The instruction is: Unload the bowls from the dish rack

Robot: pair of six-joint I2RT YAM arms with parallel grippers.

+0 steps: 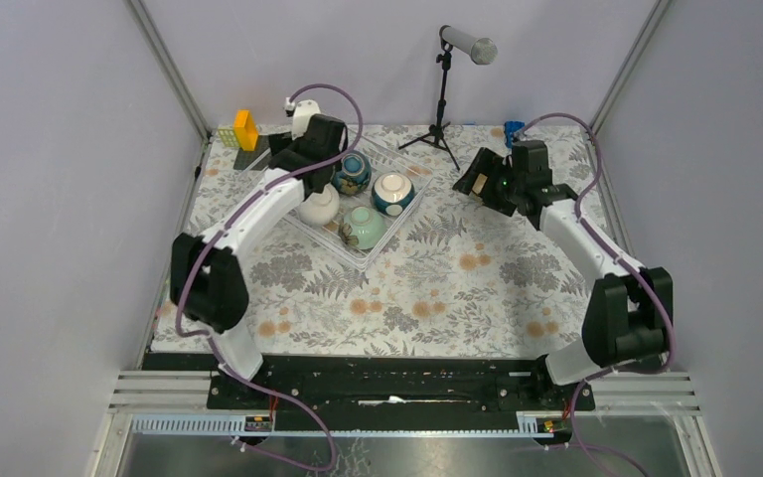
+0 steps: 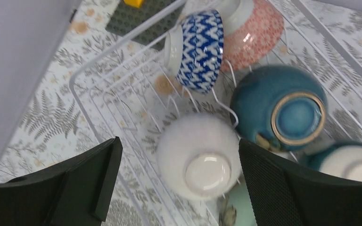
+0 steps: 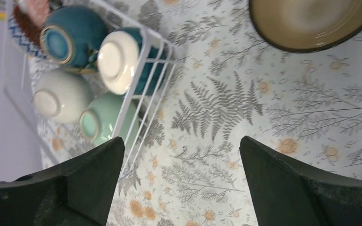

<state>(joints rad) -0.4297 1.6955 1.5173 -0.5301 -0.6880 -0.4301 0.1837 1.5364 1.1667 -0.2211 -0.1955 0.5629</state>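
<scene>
Blue zigzag bowl is your target: on edge in dish rack (image 2: 122, 44), ahead of left jaws. Left jaws spread wide, pinching nothing. Bowl round, no long axis. Teal bowl (image 2: 278, 108) sits just beside it; mind that side. Right jaws spread too, empty, over worktop (image 3: 273, 108), well apart from rack, so left arm is nearer. Only right wrist view shows brown bowl (image 3: 311, 19) upright on worktop. Left wrist view best shows zigzag bowl (image 2: 198, 47) standing on edge.

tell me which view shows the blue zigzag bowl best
The left wrist view: the blue zigzag bowl stands on edge in the dish rack, pattern clear. The right wrist view catches only a sliver at its top-left corner; in the top external view the left arm covers it.
</scene>
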